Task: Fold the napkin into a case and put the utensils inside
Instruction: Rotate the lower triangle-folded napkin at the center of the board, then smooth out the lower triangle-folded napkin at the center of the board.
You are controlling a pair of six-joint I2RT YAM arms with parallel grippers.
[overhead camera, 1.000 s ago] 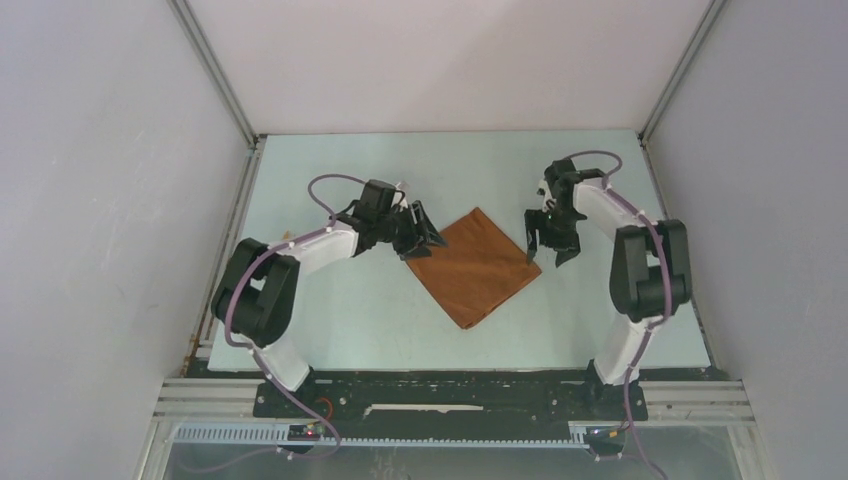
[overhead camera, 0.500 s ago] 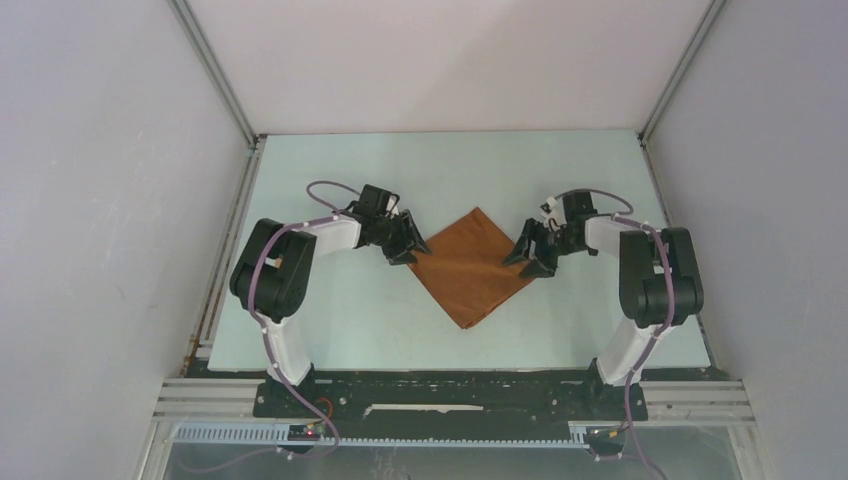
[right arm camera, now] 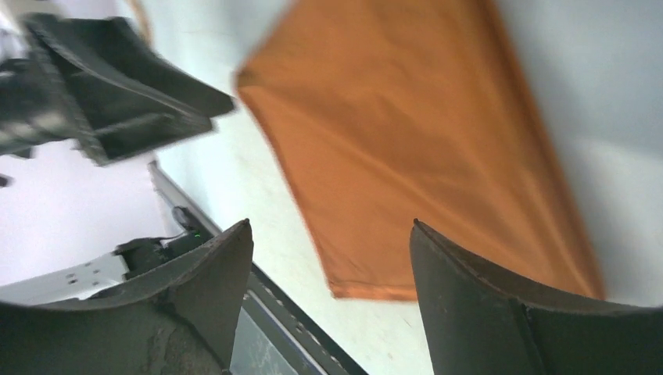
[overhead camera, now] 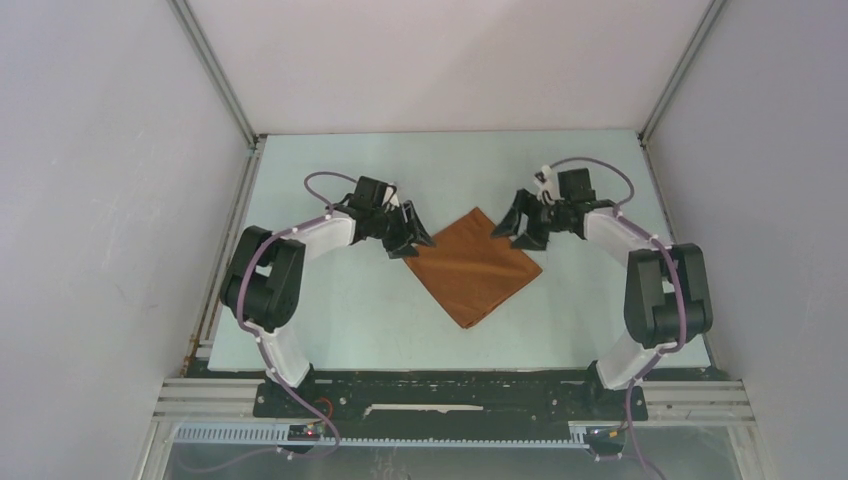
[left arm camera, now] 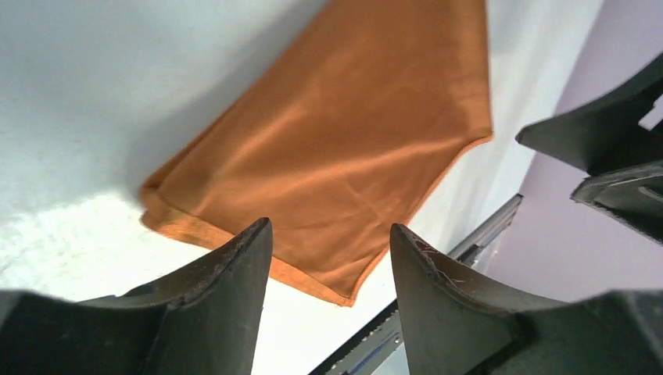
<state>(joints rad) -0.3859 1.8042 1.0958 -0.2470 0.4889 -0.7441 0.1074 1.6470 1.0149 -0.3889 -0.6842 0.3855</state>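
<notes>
The napkin [overhead camera: 473, 266] is a rust-orange cloth lying flat on the table as a square turned like a diamond; no case shape shows. My left gripper [overhead camera: 418, 240] hovers at its left corner, open, with nothing between the fingers. In the left wrist view the napkin [left arm camera: 344, 148] spreads out beyond the left gripper [left arm camera: 330, 226]. My right gripper [overhead camera: 510, 228] is at the napkin's far right edge, open and empty. The right wrist view has the napkin [right arm camera: 422, 148] ahead of the right gripper [right arm camera: 330, 223]. The utensils are out of view.
The pale green table [overhead camera: 340, 320] is boxed in by grey walls on the left, right and far sides. A black metal rail [overhead camera: 450, 385] carrying both arm bases runs along the near edge.
My right gripper moved from the napkin's right corner up to its far right edge. My left gripper stayed by the left corner. The napkin has not moved.
</notes>
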